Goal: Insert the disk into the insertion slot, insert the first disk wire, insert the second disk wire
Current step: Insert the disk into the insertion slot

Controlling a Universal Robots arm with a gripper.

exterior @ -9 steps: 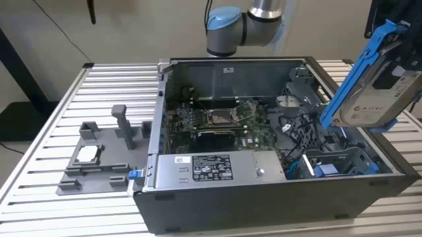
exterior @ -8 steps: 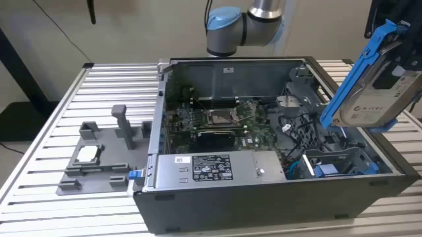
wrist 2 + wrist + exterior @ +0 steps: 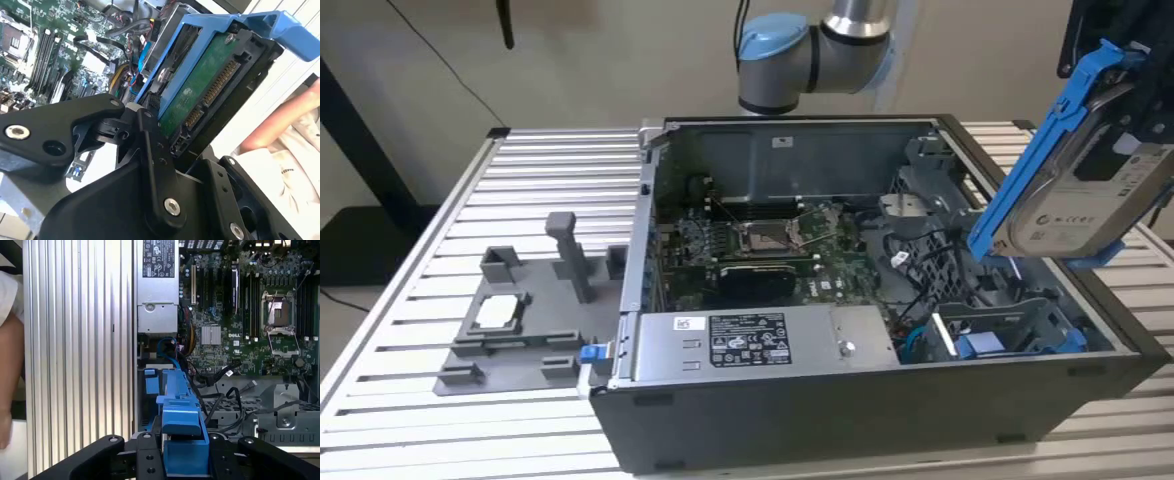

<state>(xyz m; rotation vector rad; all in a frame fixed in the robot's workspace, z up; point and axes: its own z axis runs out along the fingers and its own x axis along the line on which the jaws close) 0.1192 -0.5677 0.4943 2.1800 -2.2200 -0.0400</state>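
The disk (image 3: 1083, 185), a silver drive with a white label in a blue carrier, hangs tilted on edge above the open computer case's side at the exterior view's right. My gripper (image 3: 1131, 32) is shut on it from above. The second wrist view shows the disk's green circuit-board side (image 3: 200, 95) clamped between my black fingers (image 3: 155, 145). The blue carrier (image 3: 182, 435) stands on edge between the finger links in the first wrist view. The insertion slot (image 3: 1001, 330), a dark metal cage with blue parts inside, lies below the disk (image 3: 150, 390). Loose black wires (image 3: 225, 390) lie beside the cage.
The open case (image 3: 854, 400) holds a motherboard (image 3: 774, 240) and a grey power supply box (image 3: 747, 340). A grey fixture plate with uprights (image 3: 520, 320) sits on the slatted table (image 3: 440, 230) at the exterior view's left. A person's arm (image 3: 280, 120) is close by (image 3: 10, 340).
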